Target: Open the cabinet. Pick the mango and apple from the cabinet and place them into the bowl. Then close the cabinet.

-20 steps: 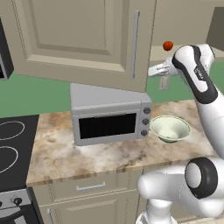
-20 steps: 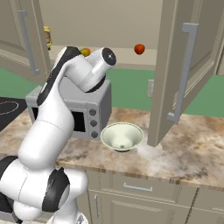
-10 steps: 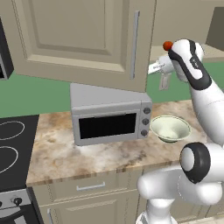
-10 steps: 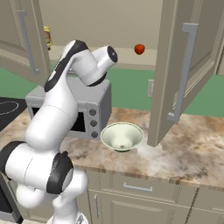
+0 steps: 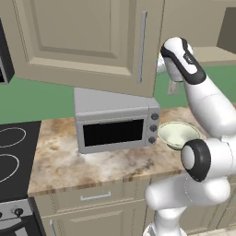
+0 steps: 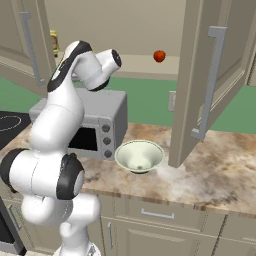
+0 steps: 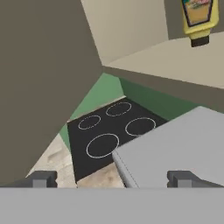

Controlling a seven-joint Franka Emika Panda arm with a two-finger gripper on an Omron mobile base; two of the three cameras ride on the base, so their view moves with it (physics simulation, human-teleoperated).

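Note:
The cabinet stands open, both doors swung out; its left door fills the upper left base view. On the cabinet's shelf, to the right, sits the red apple. The mango is hidden. The cream bowl rests empty on the counter right of the microwave; the left base view also takes in the bowl. My gripper is open with nothing between its fingertips, raised beside the left door's edge, above the microwave, and left of the apple.
A grey microwave stands on the marble counter. A black stove lies to its left. A yellow squeeze bottle stands at the shelf's left end. The right door hangs over the counter beside the bowl.
My arm has swung left, away from the apple's side and toward the left door. The gripper stayed open. Bowl and apple have not moved.

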